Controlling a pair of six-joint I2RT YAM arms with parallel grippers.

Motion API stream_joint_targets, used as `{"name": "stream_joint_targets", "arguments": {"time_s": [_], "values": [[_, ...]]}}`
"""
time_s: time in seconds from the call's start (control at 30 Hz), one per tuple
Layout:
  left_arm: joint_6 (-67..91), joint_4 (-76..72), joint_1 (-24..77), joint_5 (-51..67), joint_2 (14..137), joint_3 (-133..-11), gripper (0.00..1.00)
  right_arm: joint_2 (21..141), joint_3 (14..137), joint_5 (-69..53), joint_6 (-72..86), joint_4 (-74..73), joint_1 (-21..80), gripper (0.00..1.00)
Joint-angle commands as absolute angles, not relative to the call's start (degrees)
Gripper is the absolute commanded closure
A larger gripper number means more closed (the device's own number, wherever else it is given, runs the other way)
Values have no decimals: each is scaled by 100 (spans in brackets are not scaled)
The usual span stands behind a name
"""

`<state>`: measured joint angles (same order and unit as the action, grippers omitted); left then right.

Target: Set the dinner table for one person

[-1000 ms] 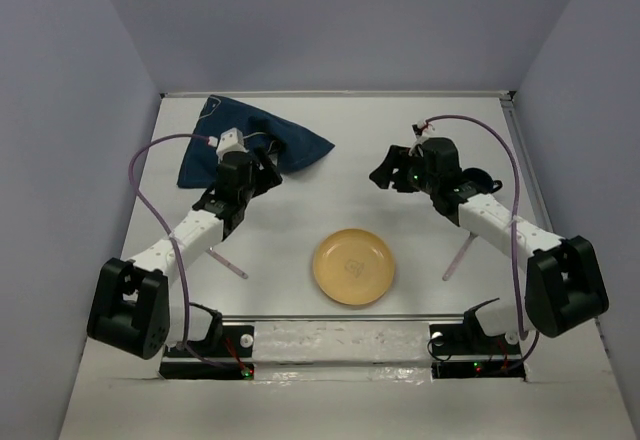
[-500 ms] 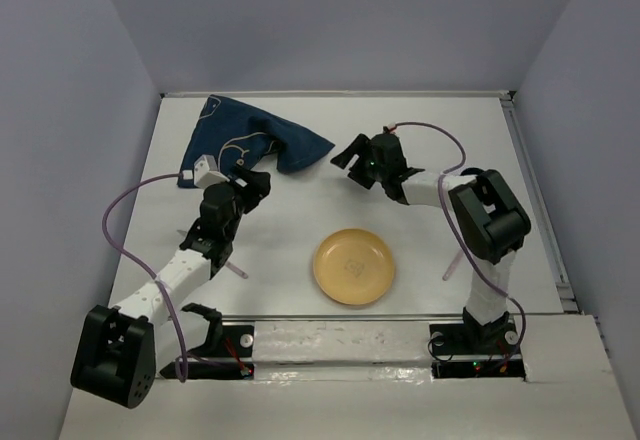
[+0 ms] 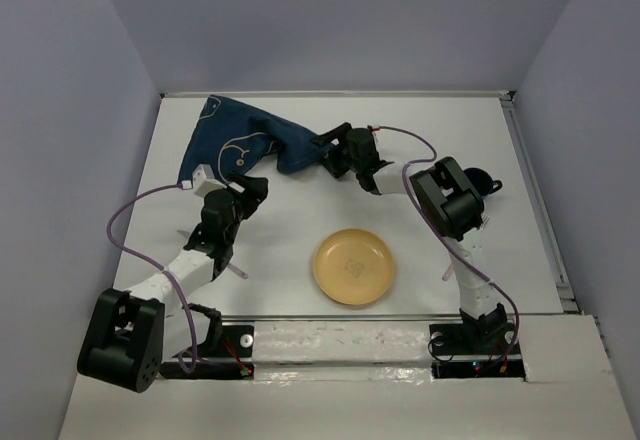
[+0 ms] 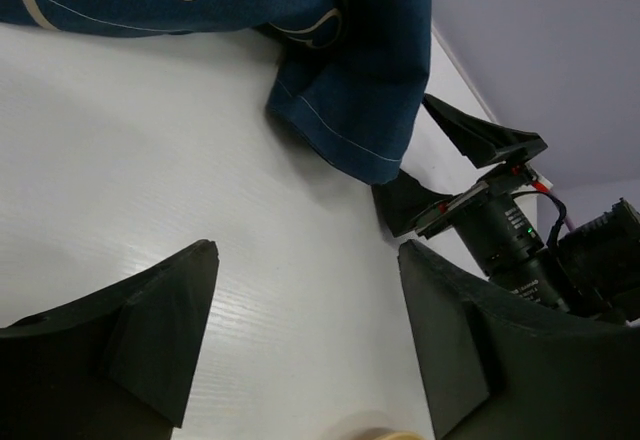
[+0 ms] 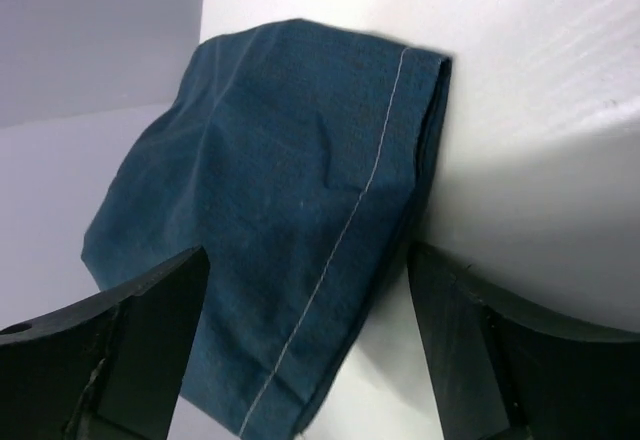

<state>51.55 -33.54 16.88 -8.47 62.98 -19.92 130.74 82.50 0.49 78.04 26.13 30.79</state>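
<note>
The dinner table is the wide white top. A dark blue cloth mat with white outlines lies crumpled at the back left. My right gripper reaches left to the mat's right corner. In the right wrist view the gripper is open, and the mat's stitched corner lies between the spread fingers, unpinched. My left gripper hovers just in front of the mat. It is open over bare table, with the mat's edge ahead of it. A yellow plate sits near the front centre.
A thin pink stick lies left of the plate and another lies to its right. A dark object shows behind the right arm. Grey walls close in the table on three sides. The right gripper's fingers appear in the left wrist view.
The right arm has swung left across the table to the mat's corner, its jaws wider than before. The left arm has moved only a little.
</note>
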Motion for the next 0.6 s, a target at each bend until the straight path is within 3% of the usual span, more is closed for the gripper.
{"name": "stream_joint_targets", "arguments": {"time_s": [0.0,0.07,0.13,0.17,0.2,0.23,0.33,0.4,0.5,0.57], "values": [[5220,-3744,1495,-1055,6591,-1960,11,13508,8840,53,8384,2760,3120,17],[5256,-3762,1276,-1020,6714,-1995,5,13622,8929,53,8429,2812,3120,21],[5317,-3788,1143,-1002,6873,-2039,2,13623,9026,88,8350,2821,3120,35],[5335,-3814,1073,-993,6943,-2109,1,13597,9061,149,8236,2830,3120,45],[5352,-3832,950,-984,7091,-2153,1,13562,9096,167,8114,2839,3120,67],[5387,-3849,888,-984,7154,-2197,1,13518,9166,245,7964,2821,3120,74],[5388,-3920,730,-985,7530,-2495,1,13229,9185,439,7270,2638,3120,87],[5230,-3947,660,-853,7847,-2906,1,13079,9106,597,6839,2575,3120,88],[5177,-3920,554,-686,8637,-3382,1,12859,8939,650,6435,2566,3068,100],[5142,-3903,510,-721,8902,-3576,1,12771,8834,659,6285,2575,3067,100]]}}
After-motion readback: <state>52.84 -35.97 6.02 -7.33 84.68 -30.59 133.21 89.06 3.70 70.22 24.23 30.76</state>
